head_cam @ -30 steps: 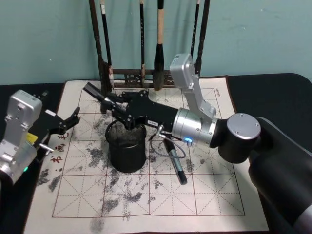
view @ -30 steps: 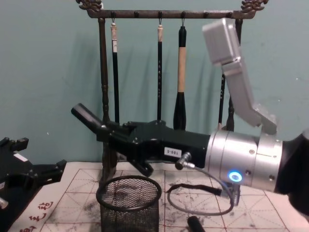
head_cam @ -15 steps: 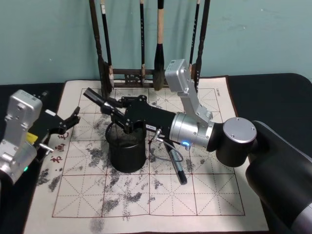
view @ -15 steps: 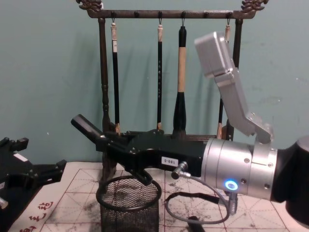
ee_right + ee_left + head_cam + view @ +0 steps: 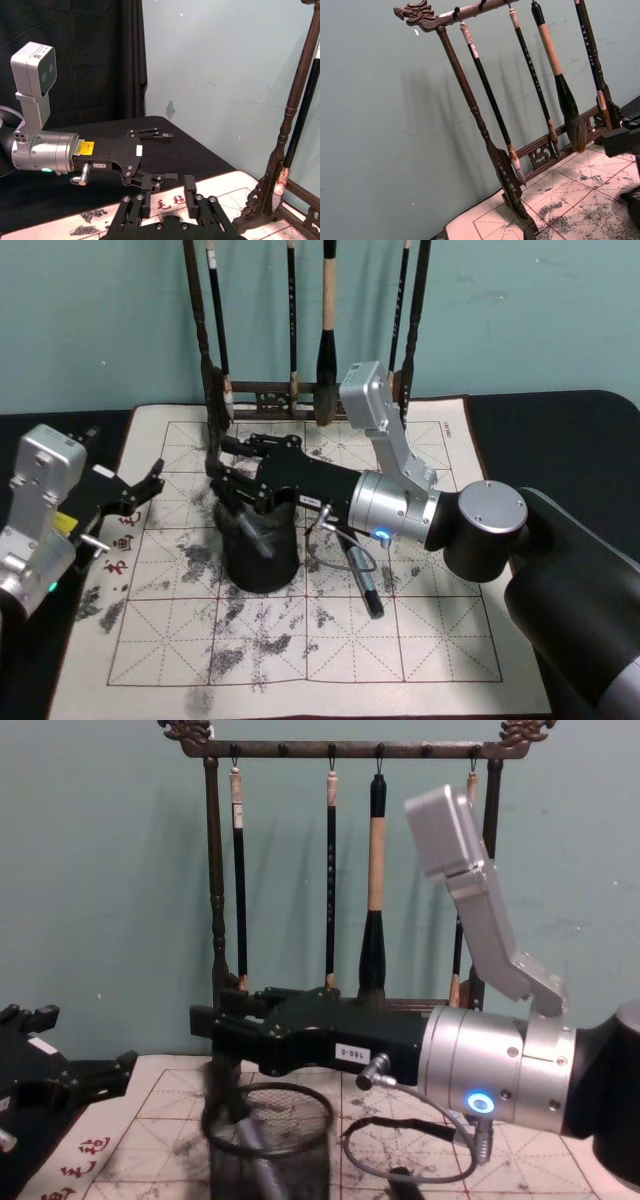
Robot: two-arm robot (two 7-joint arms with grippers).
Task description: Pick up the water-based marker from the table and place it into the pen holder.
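My right gripper (image 5: 222, 470) hovers just above the far-left rim of the black mesh pen holder (image 5: 262, 562), open with nothing between its fingers. A blurred grey streak inside the cup is the water-based marker (image 5: 263, 537), slanting down within the mesh. The chest view shows the same: the open right gripper (image 5: 212, 1018) over the pen holder (image 5: 300, 1145), with the marker (image 5: 258, 1162) smeared inside it. In the right wrist view the right gripper (image 5: 167, 200) shows an empty gap. My left gripper (image 5: 140, 490) rests open at the mat's left edge.
Another dark pen (image 5: 360, 578) lies on the mat right of the cup, under my right forearm, beside a looping cable (image 5: 400, 1160). The tall wooden brush rack (image 5: 300, 390) with hanging brushes stands at the mat's far edge. The mat's front half (image 5: 300, 650) has ink smudges.
The marker that stuck out up-left from my right gripper has left the fingers and dropped into the cup. The right gripper has opened; the cup looks shaken. The left arm has not moved.
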